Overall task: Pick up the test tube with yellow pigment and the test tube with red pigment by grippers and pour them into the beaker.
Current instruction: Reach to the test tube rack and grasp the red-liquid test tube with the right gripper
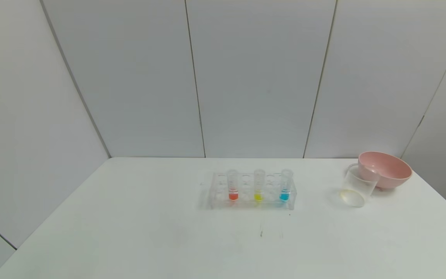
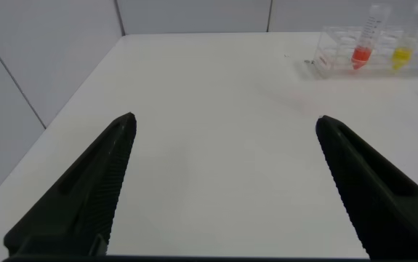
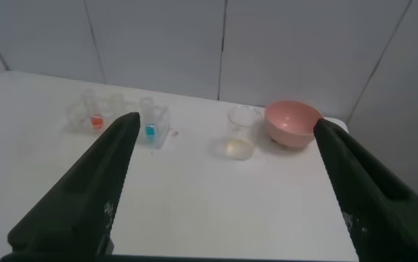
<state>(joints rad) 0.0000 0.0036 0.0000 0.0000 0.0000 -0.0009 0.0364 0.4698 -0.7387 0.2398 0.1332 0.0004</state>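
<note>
A clear rack (image 1: 252,190) stands mid-table with three upright tubes. The test tube with red pigment (image 1: 233,186) is at the rack's left. The test tube with yellow pigment (image 1: 259,186) is in the middle, and a blue-tipped tube (image 1: 285,185) is at the right. The beaker (image 1: 357,186) stands empty at the right, touching a pink bowl. Neither arm shows in the head view. My left gripper (image 2: 225,124) is open and empty, well short of the rack (image 2: 372,54). My right gripper (image 3: 225,124) is open and empty, facing the beaker (image 3: 240,133); one finger hides the yellow tube there.
A pink bowl (image 1: 385,169) sits behind the beaker near the table's right edge, also in the right wrist view (image 3: 293,122). White wall panels close the back and sides. Bare white tabletop (image 1: 168,240) lies in front of the rack.
</note>
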